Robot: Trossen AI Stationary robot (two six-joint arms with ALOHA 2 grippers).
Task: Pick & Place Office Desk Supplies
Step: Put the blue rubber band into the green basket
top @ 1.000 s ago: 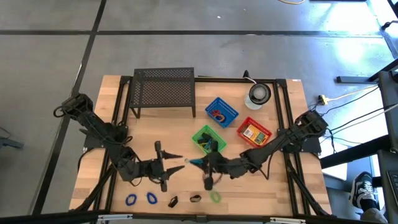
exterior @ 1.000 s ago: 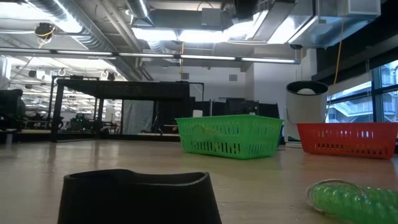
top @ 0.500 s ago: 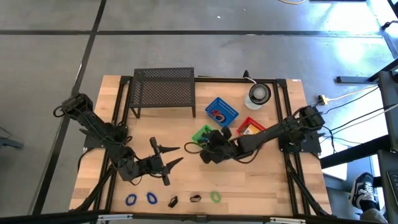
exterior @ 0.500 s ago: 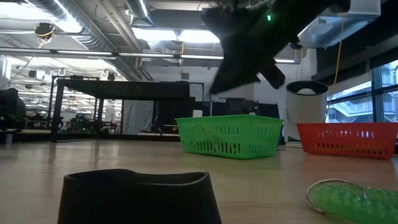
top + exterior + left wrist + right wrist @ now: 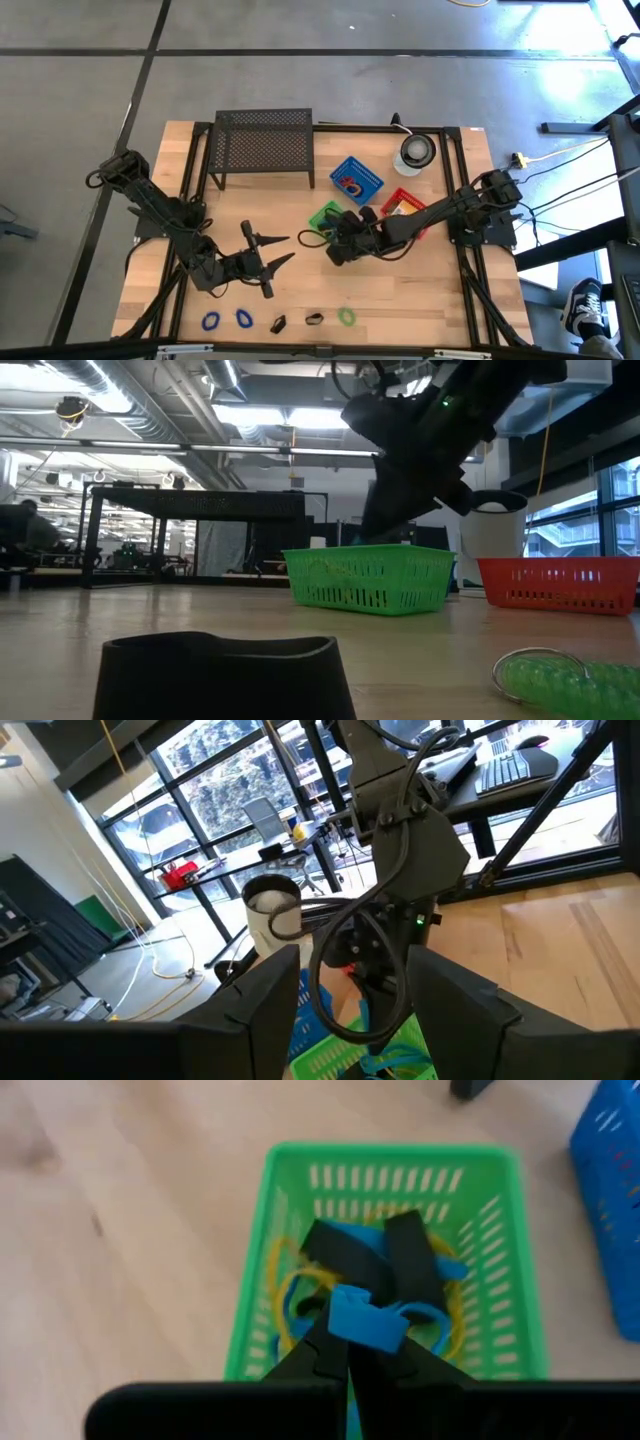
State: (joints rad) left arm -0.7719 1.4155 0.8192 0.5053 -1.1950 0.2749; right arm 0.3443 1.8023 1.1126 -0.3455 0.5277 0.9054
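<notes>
Blue clip [image 5: 362, 1320] pinched in my right gripper [image 5: 350, 1348], jaws closed on it, poised directly above the green basket [image 5: 255, 1290]. Judged best practice: lower until the clip sits within the walls, above the loops [image 5: 290, 1305] already inside, then release. My left gripper [image 5: 270, 262] waits partly open over bare table, holding nothing, near the front-edge loops [image 5: 346, 316].

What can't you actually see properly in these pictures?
- Green basket contents: high view, right gripper hangs over them.
- Small items at the table's front edge: high view, too small to identify.
- Red basket contents: low view, its wall hides them.
- Black thing: low view, cut off below.
</notes>
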